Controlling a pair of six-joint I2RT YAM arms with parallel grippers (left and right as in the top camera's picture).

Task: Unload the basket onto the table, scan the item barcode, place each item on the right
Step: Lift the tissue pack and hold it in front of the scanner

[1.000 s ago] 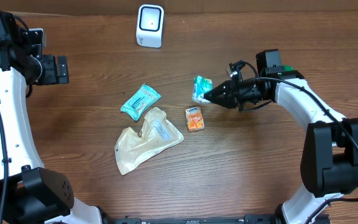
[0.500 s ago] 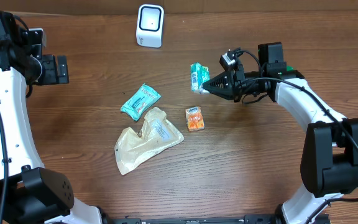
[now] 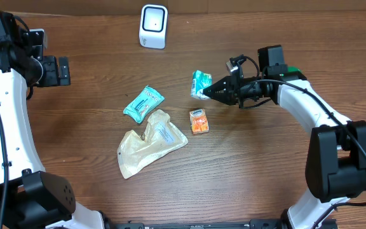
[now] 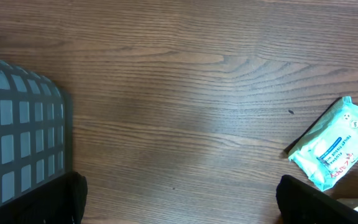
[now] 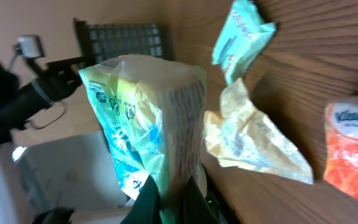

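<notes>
Green packet (image 3: 201,84): gripped by the right gripper (image 3: 210,93).
Scanner (image 3: 153,26): placed at the far edge.
Orange packet (image 3: 199,120): laid nearer, apart.

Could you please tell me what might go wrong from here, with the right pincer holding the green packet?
1. The right pincer pinches the green packet only at one end, so the soft wrapper could slip out or flop over on the way.
2. I cannot tell which face carries the barcode, so it may meet the scanner turned the wrong way and fail to read.
</notes>
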